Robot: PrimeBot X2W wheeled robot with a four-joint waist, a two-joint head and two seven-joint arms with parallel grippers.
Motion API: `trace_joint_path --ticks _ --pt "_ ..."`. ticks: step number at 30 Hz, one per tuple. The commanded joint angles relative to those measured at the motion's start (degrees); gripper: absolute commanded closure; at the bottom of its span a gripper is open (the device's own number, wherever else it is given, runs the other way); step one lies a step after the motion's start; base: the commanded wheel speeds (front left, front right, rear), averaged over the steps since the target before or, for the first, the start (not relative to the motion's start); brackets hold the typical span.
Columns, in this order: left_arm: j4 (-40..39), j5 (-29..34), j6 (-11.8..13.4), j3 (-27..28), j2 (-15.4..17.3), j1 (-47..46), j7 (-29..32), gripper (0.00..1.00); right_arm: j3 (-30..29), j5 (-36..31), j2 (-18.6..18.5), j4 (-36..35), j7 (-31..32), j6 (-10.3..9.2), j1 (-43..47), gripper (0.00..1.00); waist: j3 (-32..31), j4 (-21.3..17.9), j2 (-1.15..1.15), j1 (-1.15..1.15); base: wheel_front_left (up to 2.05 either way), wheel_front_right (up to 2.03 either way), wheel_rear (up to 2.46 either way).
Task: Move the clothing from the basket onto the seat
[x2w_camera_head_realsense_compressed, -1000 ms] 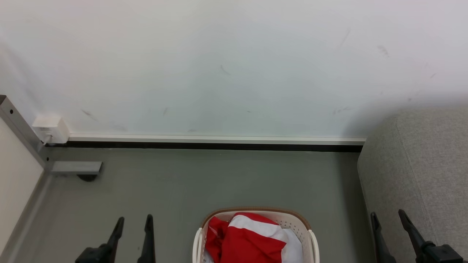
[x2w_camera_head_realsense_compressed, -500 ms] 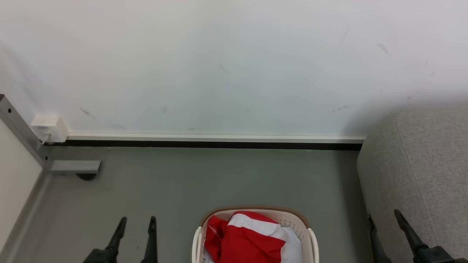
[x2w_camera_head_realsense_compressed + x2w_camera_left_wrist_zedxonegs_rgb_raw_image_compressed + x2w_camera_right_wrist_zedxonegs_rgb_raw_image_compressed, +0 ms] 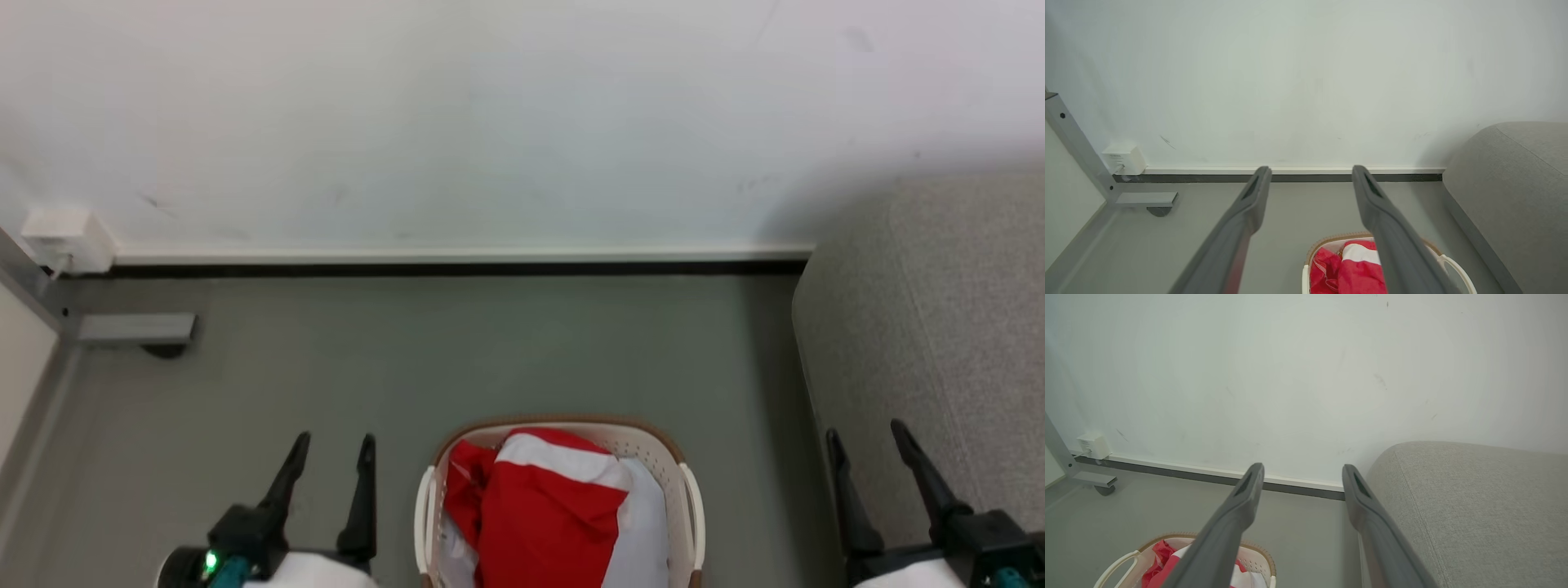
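Red clothing [image 3: 547,514] lies bunched inside basket [image 3: 563,421], over a white sheet [image 3: 649,523]. Left gripper [image 3: 336,438] hovers left of basket, fingers apart, empty. Right gripper [image 3: 864,429] hovers right of basket, fingers apart, empty. Grey seat [image 3: 939,327] stands right of basket, not touching.

The grey floor [image 3: 392,359] carries the basket [image 3: 563,421] (standing in the middle), the sofa [image 3: 939,327] near it on the right, and a metal foot [image 3: 135,327] at far left.
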Motion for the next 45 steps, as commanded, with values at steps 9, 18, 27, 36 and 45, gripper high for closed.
trace_joint_path --ticks 9,18,27,36,45 --pt "7.1 2.3 -1.1 -6.4 0.2 -15.4 0.0 0.0 -0.5 1.2 -1.2 -3.3 0.0 -0.12 -9.3 0.0 15.7 -2.5 0.0 0.0 0.0 0.0 0.0" --pt "22.0 3.1 -1.5 -13.9 0.3 -29.5 2.0 0.0 0.4 1.5 -1.9 -5.8 0.0 -0.12 -16.0 0.0 25.0 -5.1 0.0 0.0 0.0 0.0 0.0" --pt "35.9 0.1 -0.1 -18.5 0.3 -41.7 7.2 0.0 1.0 1.5 -2.3 -9.6 0.0 -0.12 -21.0 0.0 33.5 -7.4 0.0 0.0 0.0 0.0 0.0" --pt "45.0 -2.2 1.3 -19.6 0.3 -48.9 8.3 0.0 1.3 1.3 -2.0 -11.7 0.0 -0.12 -23.0 0.0 38.1 -7.7 0.0 0.0 0.0 0.0 0.0" --pt "51.0 -2.5 2.0 -19.7 1.2 -53.3 8.2 0.0 2.4 2.1 -1.2 -12.5 0.0 -0.12 -24.4 0.0 40.6 -8.3 0.0 0.0 0.0 0.0 0.0"
